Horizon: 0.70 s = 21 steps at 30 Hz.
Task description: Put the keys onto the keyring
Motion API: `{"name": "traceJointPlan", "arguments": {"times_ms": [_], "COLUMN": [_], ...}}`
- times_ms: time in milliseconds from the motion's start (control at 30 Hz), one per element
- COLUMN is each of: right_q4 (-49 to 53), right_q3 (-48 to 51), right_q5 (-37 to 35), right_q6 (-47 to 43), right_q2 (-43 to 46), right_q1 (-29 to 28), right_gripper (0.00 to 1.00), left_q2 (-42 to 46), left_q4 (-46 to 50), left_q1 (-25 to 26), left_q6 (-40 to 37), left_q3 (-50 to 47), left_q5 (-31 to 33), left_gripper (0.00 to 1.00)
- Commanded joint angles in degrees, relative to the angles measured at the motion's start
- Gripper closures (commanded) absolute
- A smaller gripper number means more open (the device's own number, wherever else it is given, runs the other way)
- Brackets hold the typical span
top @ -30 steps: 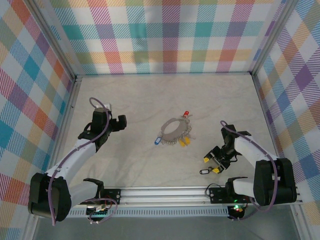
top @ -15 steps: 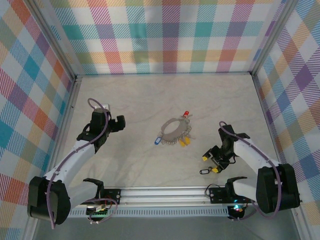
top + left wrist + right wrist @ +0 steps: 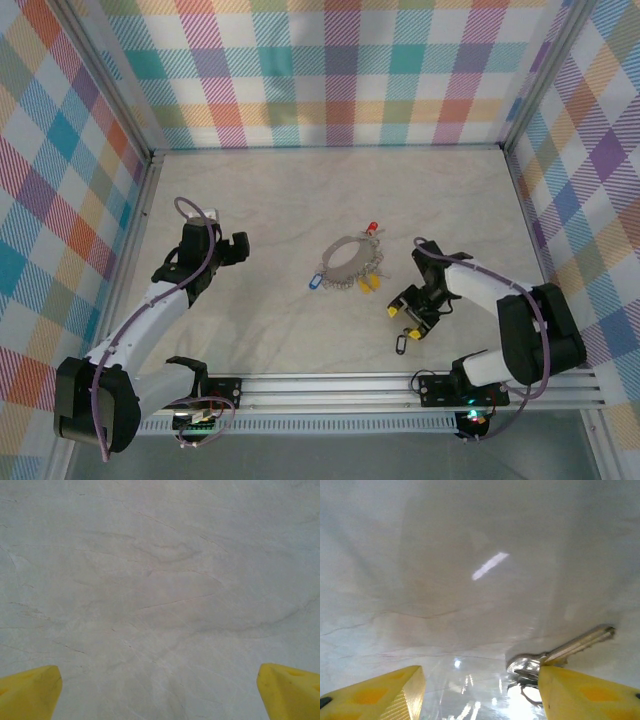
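The keyring point(image 3: 349, 262), a broad grey-brown band edged with small metal rings, lies at the table's middle with keys fanned round it: a blue tag point(image 3: 313, 283), a red tag point(image 3: 372, 227) and yellow tags point(image 3: 366, 284). A separate key with a black tag point(image 3: 400, 347) lies near the front, just below my right gripper point(image 3: 407, 321). That gripper point(image 3: 480, 692) is open and low over the table. The silver key point(image 3: 570, 650) lies against its right finger point(image 3: 585, 695), not gripped. My left gripper point(image 3: 240, 248) is open over bare table, its yellow fingertips point(image 3: 30, 692) far apart with nothing between them.
Checked walls stand on three sides of the marbled table point(image 3: 300, 200). An aluminium rail point(image 3: 330, 385) runs along the near edge between the arm bases. Bare tabletop stretches behind and to the left of the keyring.
My right gripper has slid left toward the table's middle, and the black-tagged key has shifted slightly left with it. The left arm has barely moved.
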<state>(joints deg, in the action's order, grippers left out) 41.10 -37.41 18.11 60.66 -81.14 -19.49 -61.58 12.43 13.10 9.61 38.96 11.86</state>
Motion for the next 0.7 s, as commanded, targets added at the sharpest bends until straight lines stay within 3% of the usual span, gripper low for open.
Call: {"name": "traceJointPlan", "arguments": {"times_ms": [0,100,200,400,667], "right_q4": [-10.4,-16.3,-13.9,-3.2,-4.2], "right_q3": [-0.7,-3.0,-7.9,-9.6,-7.1], "right_q5": [0.2,1.0,0.1,-4.4,-1.9], "right_q6": [1.9,4.1,2.3,-1.4,1.6], "right_q2": [-2.9,-6.7,-9.6,-3.3,-2.1], "right_q1": [-1.1,-3.1,-4.6,-4.8,-4.8], "right_gripper": [0.37,0.38,0.36,0.33,0.37], "left_q2": [1.0,1.2,1.6,2.2,1.5], "left_q4": [0.9,0.7,1.1,-0.3,-1.4], "left_q1": [0.9,0.9,0.9,0.9,0.9], "left_q6": [-0.5,-0.4,-0.6,-1.2,-1.2], "left_q3": [0.9,0.4,0.3,-0.5,-0.2], "left_q5": [1.6,1.7,1.9,1.6,0.6], "left_gripper": [0.00,0.00,0.00,0.00,0.00]}}
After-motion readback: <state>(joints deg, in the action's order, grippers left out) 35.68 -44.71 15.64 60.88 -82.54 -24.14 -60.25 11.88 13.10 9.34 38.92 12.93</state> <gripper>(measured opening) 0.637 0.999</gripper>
